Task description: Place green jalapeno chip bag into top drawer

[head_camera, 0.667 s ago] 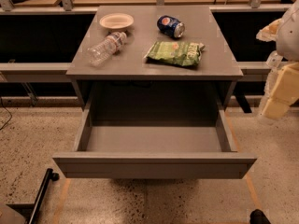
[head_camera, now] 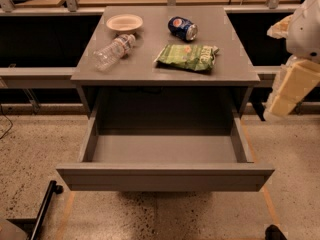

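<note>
The green jalapeno chip bag (head_camera: 187, 57) lies flat on the grey table top (head_camera: 150, 71), right of the middle and near the front edge. The top drawer (head_camera: 165, 176) under the table top is pulled out wide open, and its grey inside shows nothing in it. My gripper (head_camera: 289, 90), a cream-coloured piece under the white arm, hangs at the right edge of the view. It is to the right of the table, level with the open drawer's back, and apart from the bag. It holds nothing that I can see.
On the table top there are also a clear plastic water bottle (head_camera: 112, 50) lying on its side, a white bowl (head_camera: 124, 22) at the back left and a blue soda can (head_camera: 182, 28) on its side behind the bag. A black base leg (head_camera: 42, 211) crosses the speckled floor at the lower left.
The arm at the right edge has shifted slightly to the left. The bag, the drawer and the other things have not moved.
</note>
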Controlling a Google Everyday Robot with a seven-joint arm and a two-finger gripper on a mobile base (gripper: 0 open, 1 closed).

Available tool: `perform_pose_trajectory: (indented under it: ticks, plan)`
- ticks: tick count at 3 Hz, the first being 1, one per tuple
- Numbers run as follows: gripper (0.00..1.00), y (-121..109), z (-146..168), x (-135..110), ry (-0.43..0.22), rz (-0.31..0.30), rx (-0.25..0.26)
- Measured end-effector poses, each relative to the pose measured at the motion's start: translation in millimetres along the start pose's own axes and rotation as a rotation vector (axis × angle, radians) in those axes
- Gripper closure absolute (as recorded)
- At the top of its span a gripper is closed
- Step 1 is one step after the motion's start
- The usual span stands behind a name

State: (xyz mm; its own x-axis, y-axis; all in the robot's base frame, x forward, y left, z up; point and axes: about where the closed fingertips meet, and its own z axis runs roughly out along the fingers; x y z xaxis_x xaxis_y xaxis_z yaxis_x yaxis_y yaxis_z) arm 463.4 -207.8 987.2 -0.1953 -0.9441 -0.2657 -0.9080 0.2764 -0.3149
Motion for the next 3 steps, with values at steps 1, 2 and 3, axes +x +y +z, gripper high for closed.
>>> perform_pose_trajectory:
  ticks: [1,2,3]
  plan:
    - [0.0,-29,16,-11,-0.065,0.017,0.026]
    - [0.0,-31,18,-12,-0.069,0.018,0.029]
    - [0.0,-40,20,-24,-0.089,0.058,0.071]
